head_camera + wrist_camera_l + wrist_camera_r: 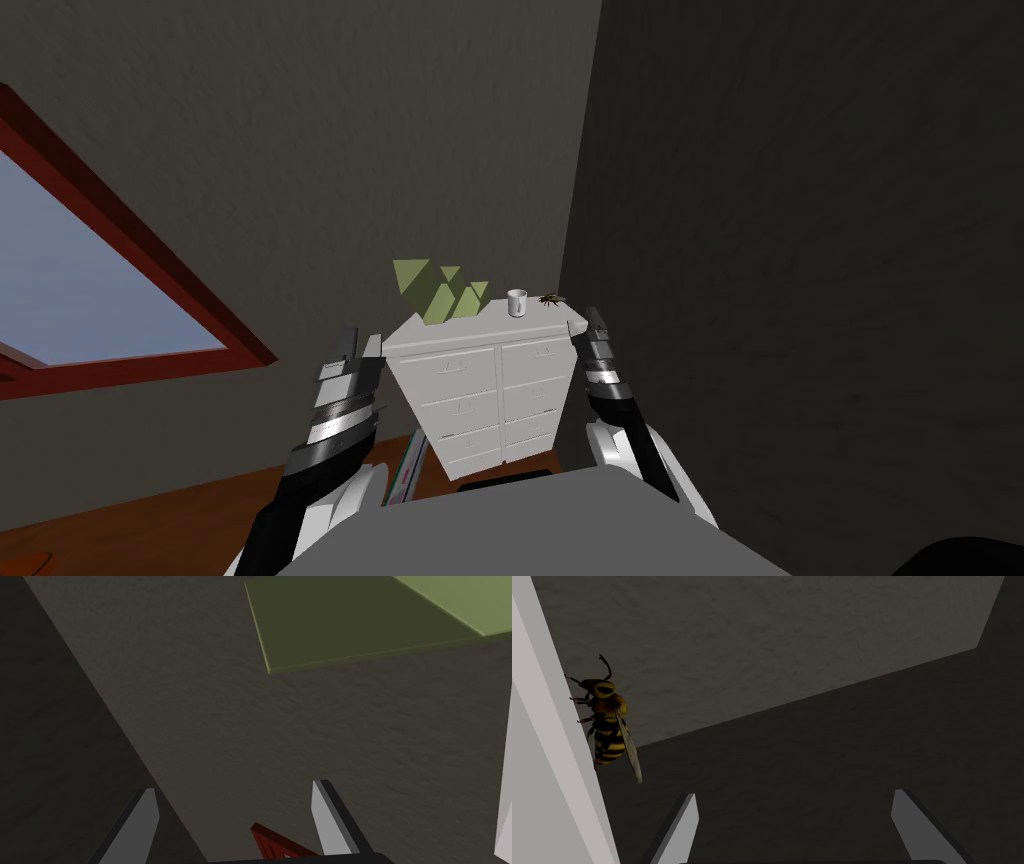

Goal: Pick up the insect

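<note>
The insect (pixel 550 299) is a yellow and black striped wasp on the top of a white chest of drawers (pixel 480 400), at its far right corner. In the right wrist view the wasp (pixel 609 726) stands on the chest's white edge (pixel 547 751), off to one side of my open right gripper (pixel 794 826) and some way ahead of its fingers. My right arm (pixel 600 360) rises beside the chest's right edge, just below the wasp. My left gripper (pixel 232 821) is open and empty, held at the chest's left side (pixel 345 370).
A white mug (pixel 517 302) stands just left of the wasp. Green angular shapes (pixel 440 290) take up the chest's left part; a green slab (pixel 370 621) lies ahead of the left gripper. A dark wall closes the right side. A red-framed window (pixel 100 290) is at left.
</note>
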You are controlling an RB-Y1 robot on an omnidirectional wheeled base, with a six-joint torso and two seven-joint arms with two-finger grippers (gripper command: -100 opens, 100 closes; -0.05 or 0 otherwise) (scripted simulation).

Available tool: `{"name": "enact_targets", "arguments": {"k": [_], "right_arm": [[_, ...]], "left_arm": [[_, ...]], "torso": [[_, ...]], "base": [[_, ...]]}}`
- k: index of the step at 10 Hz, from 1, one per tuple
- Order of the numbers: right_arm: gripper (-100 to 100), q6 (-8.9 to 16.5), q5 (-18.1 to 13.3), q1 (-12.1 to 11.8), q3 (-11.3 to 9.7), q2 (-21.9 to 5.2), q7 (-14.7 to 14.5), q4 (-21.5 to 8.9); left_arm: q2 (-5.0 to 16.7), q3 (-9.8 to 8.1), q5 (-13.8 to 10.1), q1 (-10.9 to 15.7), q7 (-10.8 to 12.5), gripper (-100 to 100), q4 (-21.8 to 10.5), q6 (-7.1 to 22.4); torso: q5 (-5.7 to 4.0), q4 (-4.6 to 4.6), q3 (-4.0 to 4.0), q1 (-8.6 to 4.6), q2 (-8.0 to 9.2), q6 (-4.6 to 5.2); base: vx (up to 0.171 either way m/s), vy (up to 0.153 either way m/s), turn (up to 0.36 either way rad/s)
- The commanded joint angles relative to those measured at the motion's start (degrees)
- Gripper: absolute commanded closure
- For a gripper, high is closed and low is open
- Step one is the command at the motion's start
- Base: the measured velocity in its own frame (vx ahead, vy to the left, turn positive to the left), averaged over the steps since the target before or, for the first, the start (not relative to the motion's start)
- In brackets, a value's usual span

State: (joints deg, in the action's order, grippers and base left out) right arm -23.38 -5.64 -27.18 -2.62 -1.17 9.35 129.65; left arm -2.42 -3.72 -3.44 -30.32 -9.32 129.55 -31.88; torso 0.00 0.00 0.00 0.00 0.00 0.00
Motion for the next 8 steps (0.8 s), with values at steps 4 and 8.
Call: {"name": "enact_targets", "arguments": {"k": [4,8], "right_arm": [[-100,-1.4,-4.1,-2.3,4.8,-7.1,0.4,-3.1],[-100,-2.5,-8.0,-4.9,9.6,-13.5,0.7,-7.2]], "left_arm": [[0.0,0.01,0.0,0.0,0.0,0,0.0,0.0],[0.0,0.01,0.0,0.0,0.0,0,0.0,0.0]], "torso": [[0.11,0.06,0.16,0.50,0.29,0.00],[0.07,0.03,0.07,0.29,0.11,0.00]], "base": [[-0.065,0.112,0.025],[-0.031,0.103,0.030]]}}
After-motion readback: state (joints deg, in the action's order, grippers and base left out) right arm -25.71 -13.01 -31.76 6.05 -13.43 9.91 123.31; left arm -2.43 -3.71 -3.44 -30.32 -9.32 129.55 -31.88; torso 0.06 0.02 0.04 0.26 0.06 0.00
